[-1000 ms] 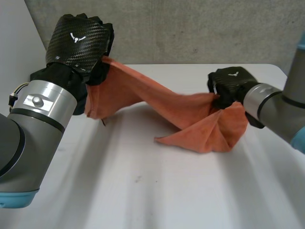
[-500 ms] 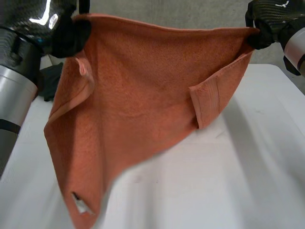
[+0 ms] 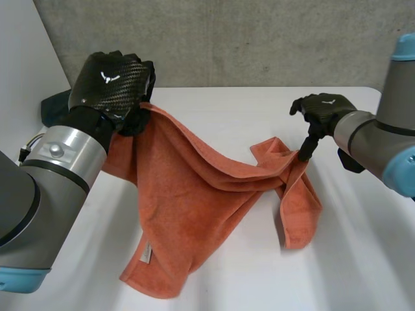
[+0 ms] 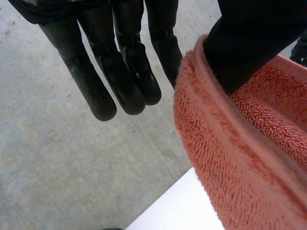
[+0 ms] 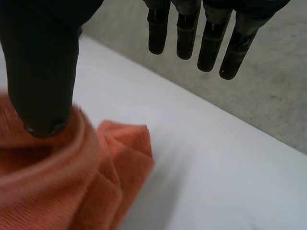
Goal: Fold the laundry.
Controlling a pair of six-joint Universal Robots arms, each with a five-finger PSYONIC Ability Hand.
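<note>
An orange towel (image 3: 194, 194) lies crumpled across the white table (image 3: 214, 285), with one corner lifted at the back left. My left hand (image 3: 113, 81) holds that corner above the table. In the left wrist view its thumb (image 4: 249, 38) clamps the towel's hem (image 4: 249, 158) while the other fingers (image 4: 120, 72) stay straight. My right hand (image 3: 324, 110) hovers over the towel's right end. Its fingers (image 5: 211, 43) are straight and spread, and only the thumb tip (image 5: 43, 72) touches a raised fold of towel (image 5: 57, 191).
A dark cloth (image 3: 55, 107) lies at the table's back left, behind my left arm. A grey concrete wall (image 3: 259, 39) runs behind the table. Bare tabletop (image 3: 363, 259) lies to the front and right of the towel.
Half a second ago both hands held the towel stretched high. Both have come down, the right hand has let go, and most of the towel now lies on the table.
</note>
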